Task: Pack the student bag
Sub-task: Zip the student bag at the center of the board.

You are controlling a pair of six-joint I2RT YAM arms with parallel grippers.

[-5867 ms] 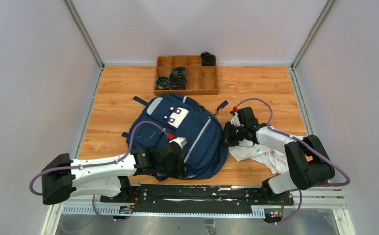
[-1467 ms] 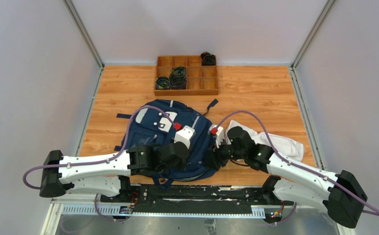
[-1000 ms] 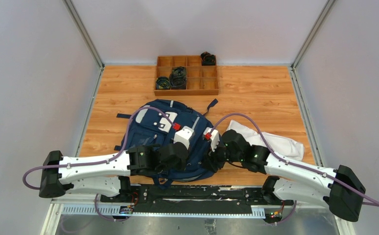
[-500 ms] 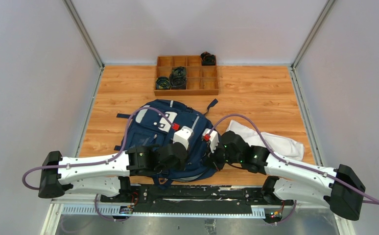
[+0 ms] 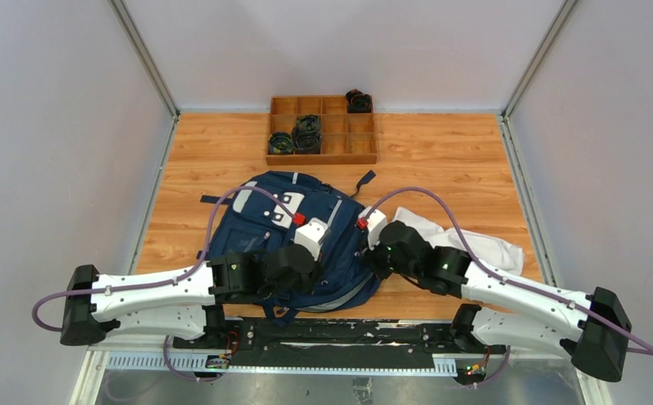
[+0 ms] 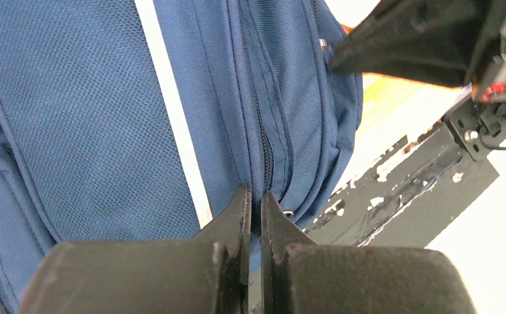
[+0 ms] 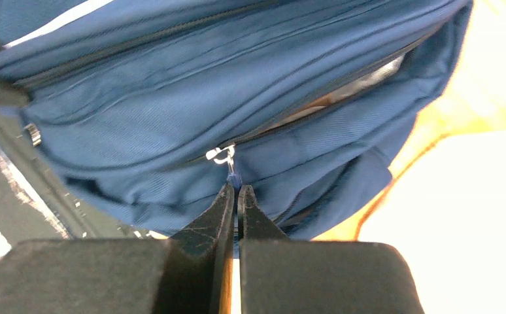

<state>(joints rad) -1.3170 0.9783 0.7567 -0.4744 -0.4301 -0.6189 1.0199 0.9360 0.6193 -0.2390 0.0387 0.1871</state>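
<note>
- Student bag (image 5: pixel 260 232) lies flat at the surface's (image 5: pixel 441 152) near edge, middle-left.
- left fingers (image 6: pixel 242 204) pinched shut on its fabric beside a zipper seam.
- right fingers (image 7: pixel 227 196) clamped on the zipper pull (image 7: pixel 223 156), zip partly open.
- white cloth (image 5: pixel 492 246) just right of the bag.
- bare wood all the way from bag to the far tray (image 5: pixel 323 158).

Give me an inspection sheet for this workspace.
Surface: wooden table, planked.
Job's things: student bag lies by the near edge, main zip partly open.
Clutter: white garment beside the bag; wooden tray at the far edge holding dark rolled items.
Grippers: left gripper shut on the bag at a zip seam; right gripper shut on the zipper pull.
Cables: purple cables arc over both arms.
Surroundings: grey walls, metal posts.
</note>
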